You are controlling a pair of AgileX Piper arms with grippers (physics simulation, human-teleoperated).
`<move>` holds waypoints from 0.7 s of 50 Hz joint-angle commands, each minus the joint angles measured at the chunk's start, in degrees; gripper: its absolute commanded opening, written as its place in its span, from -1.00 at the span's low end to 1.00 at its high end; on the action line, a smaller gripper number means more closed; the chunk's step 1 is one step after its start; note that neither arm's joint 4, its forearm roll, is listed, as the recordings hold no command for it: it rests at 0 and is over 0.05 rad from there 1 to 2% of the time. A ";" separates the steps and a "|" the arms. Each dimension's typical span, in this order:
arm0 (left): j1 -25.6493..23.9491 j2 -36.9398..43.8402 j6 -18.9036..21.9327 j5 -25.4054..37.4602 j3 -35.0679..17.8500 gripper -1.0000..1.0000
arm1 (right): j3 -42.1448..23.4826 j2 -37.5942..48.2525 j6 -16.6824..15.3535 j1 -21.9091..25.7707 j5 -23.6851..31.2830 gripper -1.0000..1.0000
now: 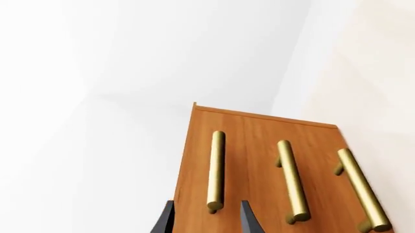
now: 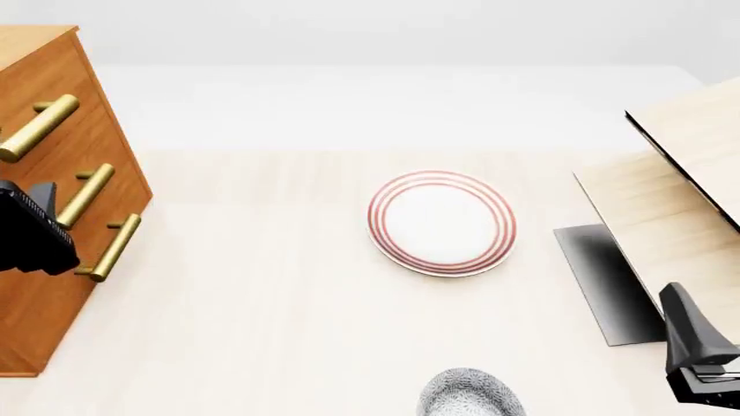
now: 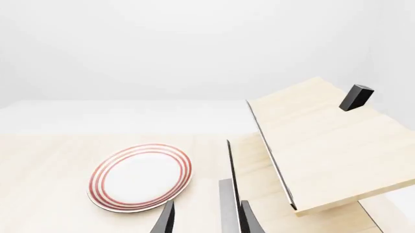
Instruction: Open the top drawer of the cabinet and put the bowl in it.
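Observation:
The orange-brown cabinet (image 2: 47,295) stands at the table's left with its three drawers shut. The top drawer (image 2: 87,82) has a brass bar handle (image 2: 41,127). My left gripper (image 2: 29,230) is in front of the cabinet. In the left wrist view it (image 1: 207,221) is open, and its fingertips (image 1: 166,221) stand on either side of the near end of the top handle (image 1: 216,170) without closing on it. The speckled bowl (image 2: 469,394) sits at the front edge, partly cut off. My right gripper (image 2: 691,338) is open and empty at the front right, also seen in the right wrist view (image 3: 207,221).
A red-ringed white plate (image 2: 442,223) lies mid-table, and also shows in the right wrist view (image 3: 141,176). A pale light-wood structure (image 2: 682,191) with a tilted panel and a dark base plate (image 2: 601,282) fills the right side. The two lower handles (image 1: 292,182) show beside the top one.

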 commanded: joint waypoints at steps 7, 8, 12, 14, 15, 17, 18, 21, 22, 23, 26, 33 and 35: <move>1.23 7.46 -0.20 -4.49 -3.30 1.00 | 0.04 -0.08 0.01 0.01 0.02 1.00; 1.31 7.92 -0.19 -4.90 -3.42 1.00 | 0.04 -0.08 0.01 0.00 0.02 1.00; 1.25 9.93 -0.26 -5.99 -4.17 1.00 | 0.04 -0.08 0.00 0.01 0.02 1.00; 1.25 10.64 -0.47 -6.07 -4.80 1.00 | 0.04 -0.09 0.00 0.01 0.01 1.00; 1.38 11.06 -0.39 -6.37 -4.94 1.00 | 0.04 -0.08 0.01 0.00 0.02 1.00; 1.26 11.62 -0.48 -6.57 -5.38 1.00 | 0.04 -0.08 -0.01 0.02 0.01 1.00; 1.35 12.06 -0.44 -6.74 -5.60 1.00 | 0.04 -0.08 0.01 -0.01 0.02 1.00; 1.57 13.01 -0.64 -7.13 -6.12 1.00 | 0.04 -0.08 0.00 0.00 0.02 1.00; 1.68 13.76 -0.57 -7.71 -6.28 1.00 | 0.04 -0.08 -0.01 0.02 0.01 1.00; 1.68 13.78 -0.57 -7.73 -6.28 1.00 | 0.04 -0.08 -0.01 0.02 0.01 1.00; 1.86 15.29 -0.65 -8.65 -6.82 1.00 | 0.04 -0.08 0.00 0.02 0.02 1.00; 2.85 17.41 -0.89 -10.36 -7.37 1.00 | 0.04 -0.08 0.00 0.01 0.02 1.00; 2.85 17.92 -1.08 -10.58 -7.43 1.00 | 0.04 -0.08 0.00 -0.01 0.02 1.00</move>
